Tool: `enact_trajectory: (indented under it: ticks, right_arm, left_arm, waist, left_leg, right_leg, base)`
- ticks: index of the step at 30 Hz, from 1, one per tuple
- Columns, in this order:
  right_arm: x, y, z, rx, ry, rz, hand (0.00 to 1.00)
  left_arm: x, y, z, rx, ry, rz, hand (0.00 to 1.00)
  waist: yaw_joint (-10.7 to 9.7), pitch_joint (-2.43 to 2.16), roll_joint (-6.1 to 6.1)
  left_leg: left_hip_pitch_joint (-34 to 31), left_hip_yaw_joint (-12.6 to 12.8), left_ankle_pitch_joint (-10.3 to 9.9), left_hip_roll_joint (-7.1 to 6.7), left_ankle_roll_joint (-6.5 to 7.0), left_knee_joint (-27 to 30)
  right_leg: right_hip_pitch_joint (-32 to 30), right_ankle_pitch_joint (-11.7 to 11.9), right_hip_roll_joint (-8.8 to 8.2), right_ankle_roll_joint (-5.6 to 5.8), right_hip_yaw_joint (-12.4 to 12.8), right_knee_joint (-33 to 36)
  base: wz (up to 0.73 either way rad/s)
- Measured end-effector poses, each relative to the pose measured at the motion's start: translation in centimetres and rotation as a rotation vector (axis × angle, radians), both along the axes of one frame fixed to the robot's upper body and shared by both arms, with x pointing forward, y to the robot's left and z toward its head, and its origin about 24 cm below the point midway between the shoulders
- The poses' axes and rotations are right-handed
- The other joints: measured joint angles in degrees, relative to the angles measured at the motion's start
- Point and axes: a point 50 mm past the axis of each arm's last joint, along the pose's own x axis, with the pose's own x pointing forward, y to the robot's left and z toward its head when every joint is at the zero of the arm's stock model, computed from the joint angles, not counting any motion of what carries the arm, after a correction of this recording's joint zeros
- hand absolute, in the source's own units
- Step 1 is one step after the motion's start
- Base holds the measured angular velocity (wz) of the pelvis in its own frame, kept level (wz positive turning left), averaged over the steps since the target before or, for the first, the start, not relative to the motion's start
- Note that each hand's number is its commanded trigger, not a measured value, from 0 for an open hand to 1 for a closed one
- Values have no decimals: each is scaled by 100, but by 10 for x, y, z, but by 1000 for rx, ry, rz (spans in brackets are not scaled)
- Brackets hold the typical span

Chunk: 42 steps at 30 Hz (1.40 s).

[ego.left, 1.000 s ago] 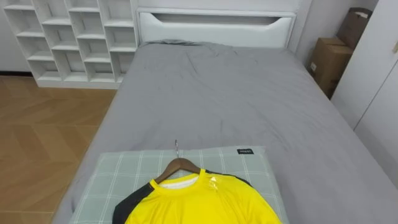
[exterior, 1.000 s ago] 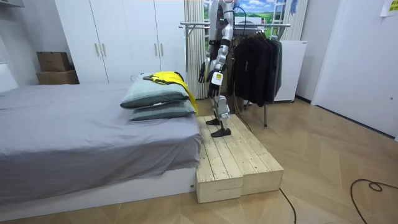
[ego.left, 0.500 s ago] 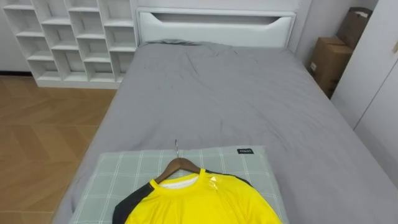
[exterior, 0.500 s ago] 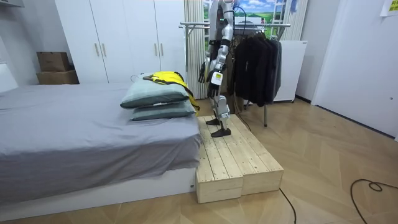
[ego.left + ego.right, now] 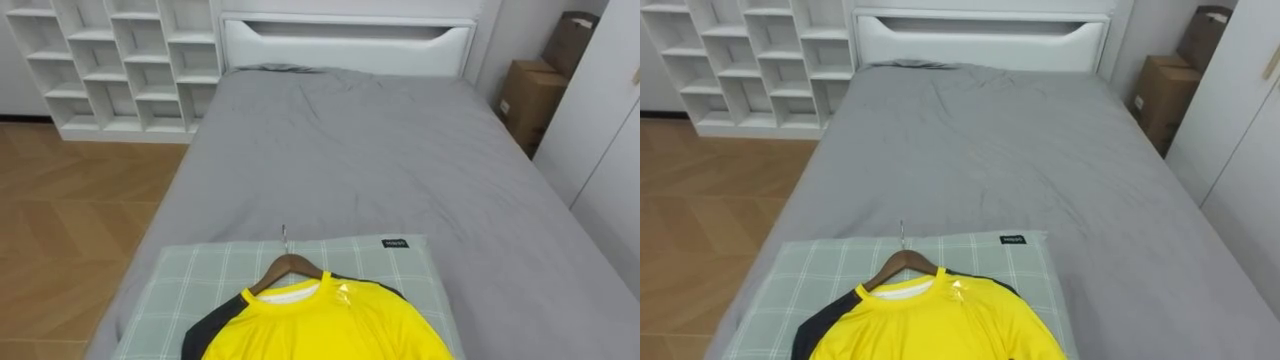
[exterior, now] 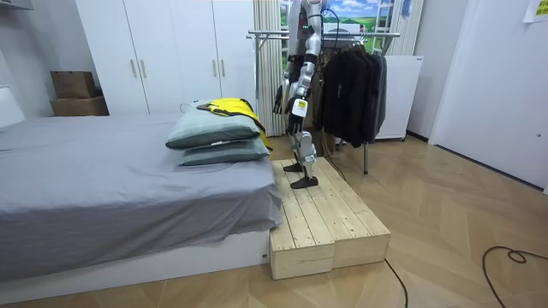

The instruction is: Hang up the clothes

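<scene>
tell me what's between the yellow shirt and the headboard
Left eye view: the hanger hook, a strip of checked pillow, then bare grey bedding.

The shirt [image 5: 330, 325] is bright yellow with black sleeves (white inside the collar) on a brown wooden hanger [image 5: 290, 265]. The pillow [image 5: 200, 280] is pale green, checked. The bed [image 5: 350, 150] is plain grey, the shelf [image 5: 110, 60] white, the floor [image 5: 70, 230] brown herringbone.

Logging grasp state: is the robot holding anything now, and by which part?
Nothing is held: the yellow shirt on its wooden hanger lies untouched on the pillow.
</scene>
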Motion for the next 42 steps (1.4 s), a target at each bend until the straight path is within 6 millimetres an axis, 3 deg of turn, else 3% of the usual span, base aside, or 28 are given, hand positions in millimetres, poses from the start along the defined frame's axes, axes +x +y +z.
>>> enact_trajectory:
  ticks: [7, 10, 15, 20, 36, 42]
  right_arm:
    - [-1, 0, 0, 3, 14, -5, 0]
    - [2, -1, 0, 2, 6, -2, 0]
    - [0, -6, 1, -20, 15, -5, 0]
    - [3, -10, 2, -24, -2, 2, 0]
    - [5, -23, 5, -88, -24, 68, 0]
    - [6, -28, 7, -110, -37, 83, 0]
  left_arm:
    - [-12, 16, 4, 187, 97, -88, 0]
    - [-11, 24, 7, 272, 107, -129, 0]
    - [2, 41, 18, 456, 71, -190, 0]
    - [34, 53, 37, 665, -62, -257, 0]
    - [82, 52, 69, 933, -298, -461, 0]
    - [103, 42, 82, 999, -411, -559, 0]
  waist:
    - [-31, 2, 10]
    - [-150, 2, 26]
    - [-158, 7, 62]
    - [-155, -6, 107]
    - [-292, -20, 190]
    - [-341, -42, 226]
  left_leg:
    - [57, -30, -33, -6, 0, 25]
    - [38, -130, -43, -26, 12, 94]
    - [60, -119, -39, -25, 8, 103]
    - [21, -157, -39, -33, 6, 148]
    - [23, -177, -36, -41, 0, 150]
    - [37, -140, -35, -37, 0, 150]
  right_leg:
    - [75, -3, -3, 5, -25, -6]
    - [157, -11, -14, 16, 24, -18]
    - [156, -23, -5, 23, 151, -19]
    - [150, -49, -11, 5, 119, -13]
    - [146, -80, -19, 3, 79, -17]
    - [141, -80, -17, 3, 125, -11]
  base:
    - [2]
    - [20]
    - [-3]
    - [3]
    - [1]
    - [-3]
